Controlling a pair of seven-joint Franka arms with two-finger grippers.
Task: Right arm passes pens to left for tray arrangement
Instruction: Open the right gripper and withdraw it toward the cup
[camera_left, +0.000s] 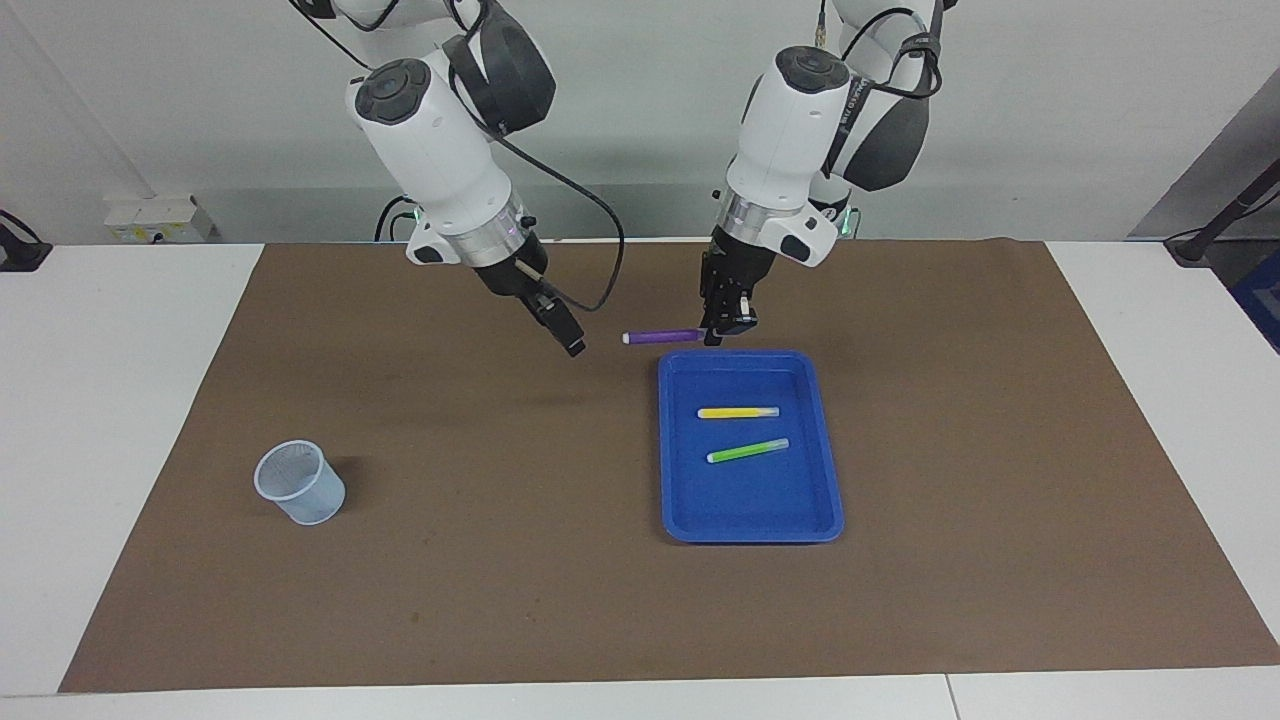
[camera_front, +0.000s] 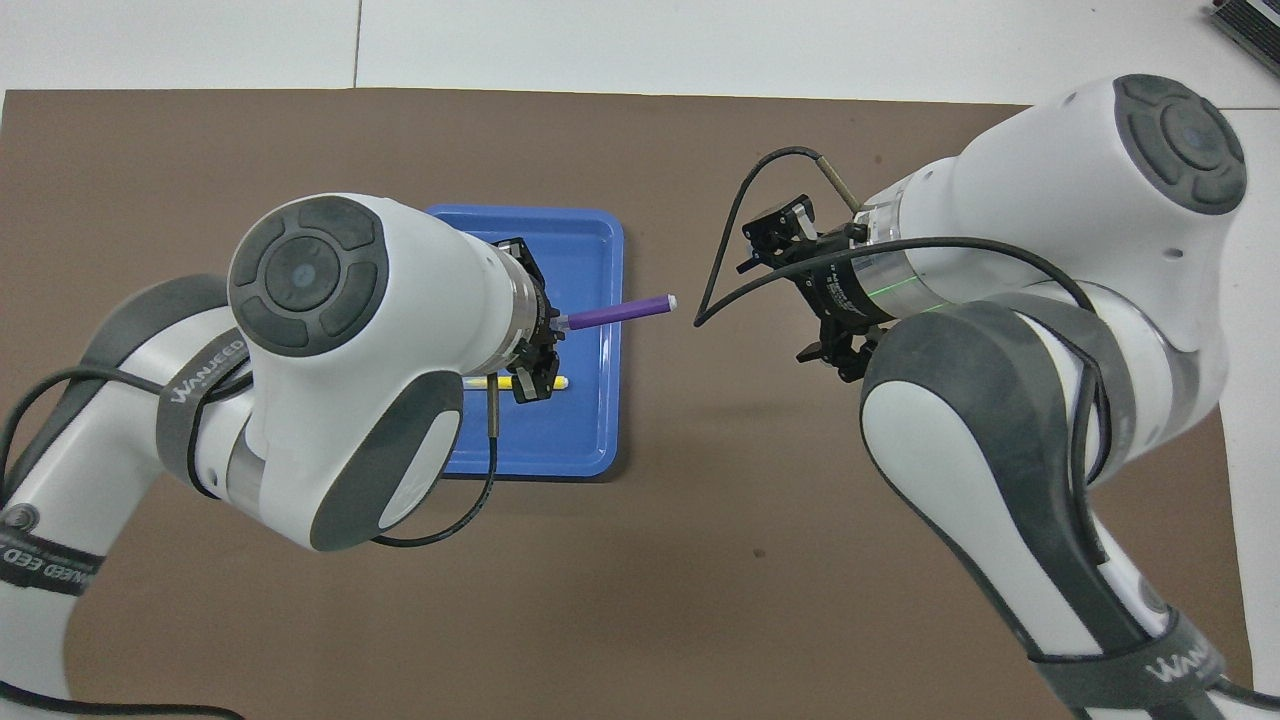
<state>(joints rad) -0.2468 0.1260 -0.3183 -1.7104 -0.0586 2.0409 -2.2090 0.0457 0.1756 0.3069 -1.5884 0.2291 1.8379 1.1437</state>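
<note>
Our left gripper (camera_left: 722, 335) clamps one end of the purple pen (camera_left: 663, 337), upper centre of the frame, above the tray (camera_left: 750, 520) rim. Our right gripper (camera_left: 568, 340) seems released. Held endwise, the pen could pivot and land crooked.

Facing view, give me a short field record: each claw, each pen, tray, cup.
left claw: shut on purple pen, over the tray
right claw: open, empty, over bare mat
purple pen: level, in the air
yellow pen: in tray
green pen: in tray
tray: blue
cup: toward right arm's end
</note>
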